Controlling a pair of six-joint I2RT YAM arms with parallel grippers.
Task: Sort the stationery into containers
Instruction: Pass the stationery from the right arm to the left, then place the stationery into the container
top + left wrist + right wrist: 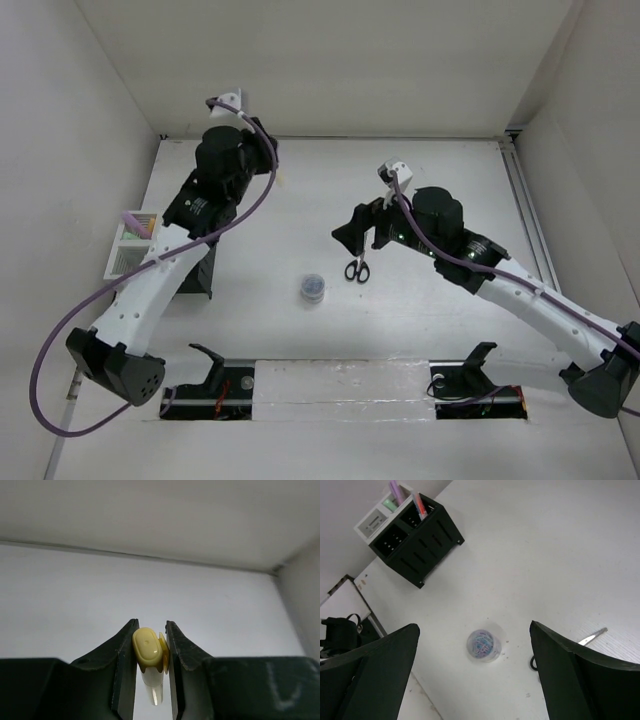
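Two hazards stand out; the left gripper (151, 626) is clenched on a chunky yellow plastic highlighter (146, 649), pinched near one end, so it could pivot or slip free on the way to the black slatted square pen holder (417, 542) or the white mesh organiser (372, 522), both well apart from it at the left edge of the bench (420, 200); the right gripper (474, 626) hangs spread wide and empty above and to the right of the small round grey-blue tub (483, 645), with the black-handled scissors (357, 269) just beside, and a descent could skid the tub away or scrape on the flat blades; no brand, label or legible writing shows anywhere.
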